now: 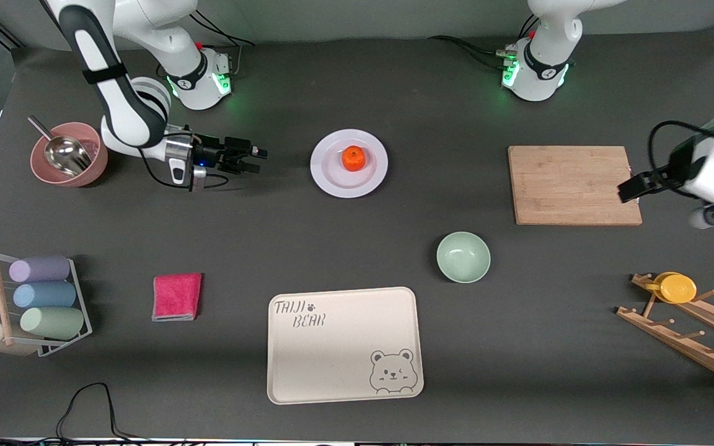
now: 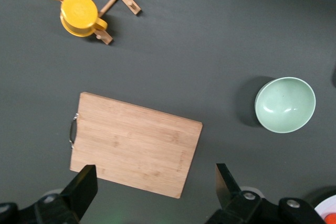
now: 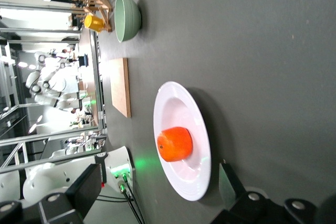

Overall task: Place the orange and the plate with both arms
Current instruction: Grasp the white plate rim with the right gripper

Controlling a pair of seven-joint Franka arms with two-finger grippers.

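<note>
The orange [image 1: 353,158] lies in the middle of the white plate [image 1: 332,174], which rests on the table midway between the two arm bases. My right gripper [image 1: 256,159] is open and empty, low beside the plate on the right arm's end, pointing at it. In the right wrist view the orange [image 3: 175,144] and plate [image 3: 177,103] lie just ahead of the open right gripper [image 3: 159,182]. My left gripper [image 1: 628,189] is open and empty above the end of the wooden cutting board [image 1: 571,184]. In the left wrist view the left gripper [image 2: 155,184] hangs over the board [image 2: 134,142].
A mint bowl [image 1: 463,256] and a beige bear tray [image 1: 344,344] lie nearer the camera than the plate. A pink bowl with a scoop [image 1: 69,155], a cup rack [image 1: 41,297] and a pink cloth [image 1: 176,297] are at the right arm's end. A wooden rack holds a yellow cup [image 1: 678,287].
</note>
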